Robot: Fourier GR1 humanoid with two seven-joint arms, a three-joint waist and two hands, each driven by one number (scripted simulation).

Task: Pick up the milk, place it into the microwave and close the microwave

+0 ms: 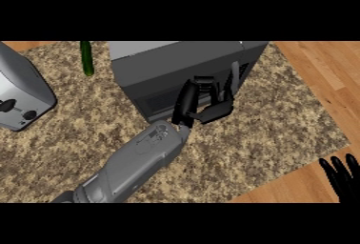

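The dark grey microwave (184,59) stands at the back middle of the counter. Its door (158,97) lies flat against the front, with a slim vertical handle (234,76) at the right side. My left hand (202,101) reaches up from the lower left, its relaxed fingers against the door front just left of the handle, holding nothing. My right hand (341,177) rests at the lower right edge, fingers up and straight. No milk carton shows anywhere in the view.
A silver toaster (22,95) stands at the left edge. A green cucumber (86,58) lies at the back, left of the microwave. The speckled counter (267,138) ends at the right, with wooden floor (323,71) beyond it.
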